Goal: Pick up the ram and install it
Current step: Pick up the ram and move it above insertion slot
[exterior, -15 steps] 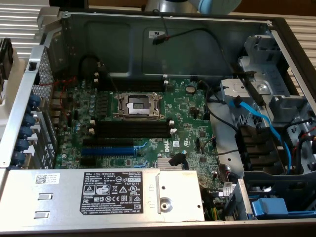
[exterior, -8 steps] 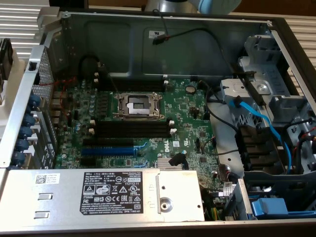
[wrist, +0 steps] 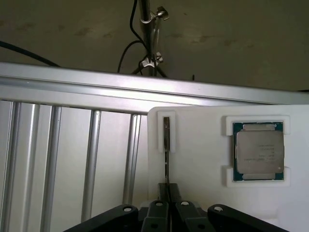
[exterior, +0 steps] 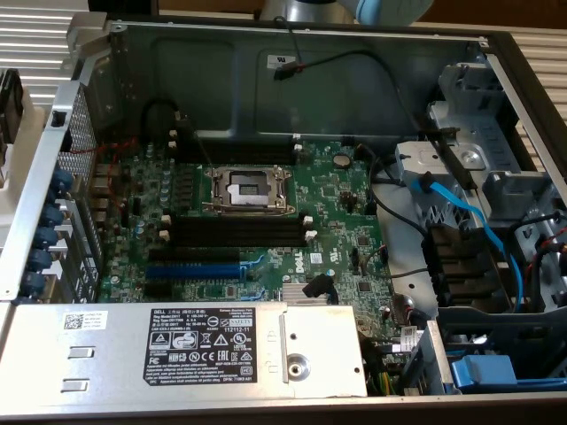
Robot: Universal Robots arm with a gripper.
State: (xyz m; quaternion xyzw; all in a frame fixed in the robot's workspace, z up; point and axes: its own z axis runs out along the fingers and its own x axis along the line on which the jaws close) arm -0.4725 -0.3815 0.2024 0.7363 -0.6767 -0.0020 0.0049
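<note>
**Gripper point(wrist: 167, 191) closed on the ram point(wrist: 166, 135) at the white tray point(wrist: 203, 193)**

Black fingers point(wrist: 176, 193) of the gripper sit closest to the wrist camera. They are drawn in tight on either side of the thin, flat, dark ram stick, which is seen edge-on and runs straight between them. The ram's far end lies in a narrow recess of the white moulded tray. In a square recess of the same tray, apart from the ram, rests a silver-lidded square processor with a green border point(wrist: 258, 151). Past the tray's edge run ribbed aluminium rails point(wrist: 91, 159) and a bright aluminium beam point(wrist: 96, 84). Beyond the beam, black cables point(wrist: 130, 48) hang by a thin metal rod point(wrist: 145, 29).

The exterior view looks into an open grey metal computer case point(exterior: 221, 53). On its green motherboard point(exterior: 337, 195) are an open metal processor socket point(exterior: 246, 189) and, just below it, long black slots with white end clips point(exterior: 235, 232). A blue slot point(exterior: 193, 270) lies nearer the camera. A silver power-supply box with a black-and-white label point(exterior: 115, 354) fills the near edge. Light-blue cables point(exterior: 461, 212) run along the exterior view's right.
</note>
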